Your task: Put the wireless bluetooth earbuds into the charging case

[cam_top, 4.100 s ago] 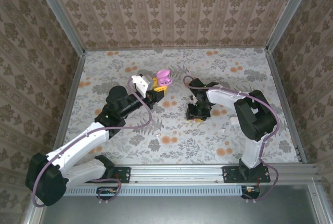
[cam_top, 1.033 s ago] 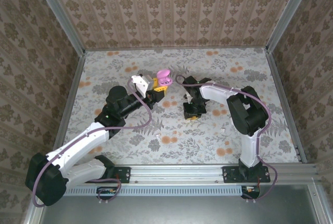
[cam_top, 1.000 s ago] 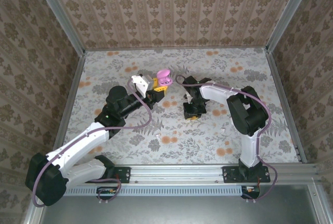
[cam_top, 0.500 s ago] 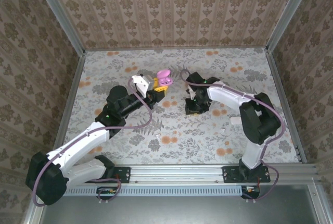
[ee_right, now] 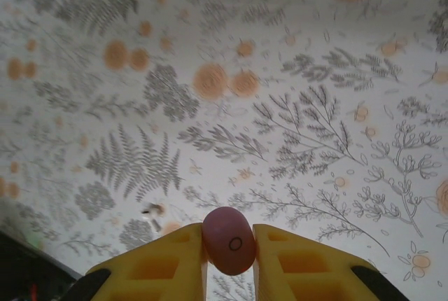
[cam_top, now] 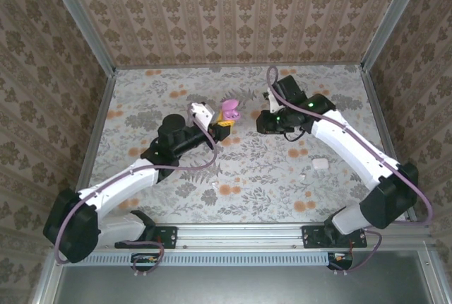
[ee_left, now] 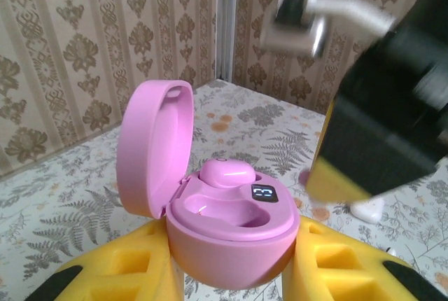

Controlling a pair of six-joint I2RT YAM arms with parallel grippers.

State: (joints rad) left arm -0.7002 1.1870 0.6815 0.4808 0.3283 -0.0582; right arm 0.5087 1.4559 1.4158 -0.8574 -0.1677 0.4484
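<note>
Now second insertion: left tool [ee_left: 231, 267] clamps open case [ee_left: 234, 241], first earbud [ee_left: 226, 173] seated; right tool [ee_right: 229, 260] pinches second earbud [ee_right: 228, 239]. Next: align over empty socket [ee_left: 222, 213].

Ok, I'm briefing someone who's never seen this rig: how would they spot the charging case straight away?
On the floral table, follow the left arm to its yellow end effector near the middle. The charging case is the round pink shell clamped there, lid open, one pink earbud seated inside. The small white object lying loose further right is not it.
</note>
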